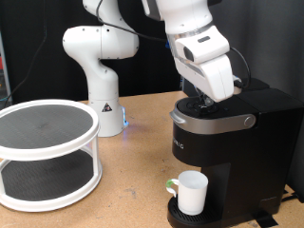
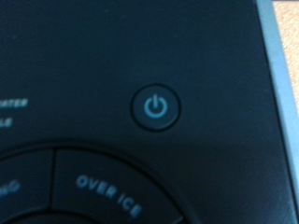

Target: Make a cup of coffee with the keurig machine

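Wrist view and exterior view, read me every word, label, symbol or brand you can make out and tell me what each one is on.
"OVER ICE": on a curved button on top of the boxy matte-black keurig machine.
Power symbol, lit blue: round button on that same top panel.
Cut-off white lettering at the wrist view's edge: too partial to read.
Cut-off lettering on the neighbouring button: unreadable.
Vertical brand lettering on the machine's front: too small to read.
Triangle sticker on the white robot base: blurred.

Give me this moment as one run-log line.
gripper: over keurig machine top, fingers hidden | wrist view: power button lit blue, centred | cup: on drip base under spout
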You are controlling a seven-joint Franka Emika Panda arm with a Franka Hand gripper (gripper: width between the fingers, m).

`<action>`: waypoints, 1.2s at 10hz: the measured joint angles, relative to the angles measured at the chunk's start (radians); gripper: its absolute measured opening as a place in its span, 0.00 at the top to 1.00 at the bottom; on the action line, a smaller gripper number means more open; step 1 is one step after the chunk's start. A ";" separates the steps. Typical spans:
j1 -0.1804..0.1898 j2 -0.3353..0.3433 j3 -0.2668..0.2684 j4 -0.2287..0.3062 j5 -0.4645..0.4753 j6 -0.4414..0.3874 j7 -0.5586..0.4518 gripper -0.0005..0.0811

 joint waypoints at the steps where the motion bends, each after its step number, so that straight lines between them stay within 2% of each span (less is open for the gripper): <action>1: 0.001 -0.005 0.000 -0.016 0.017 0.024 -0.014 0.99; 5: 0.001 -0.027 0.000 -0.059 0.030 0.064 -0.033 0.99; 8: 0.001 -0.029 0.000 -0.063 0.026 0.066 -0.033 0.99; 12: -0.002 0.002 0.000 -0.008 -0.063 -0.040 0.057 0.99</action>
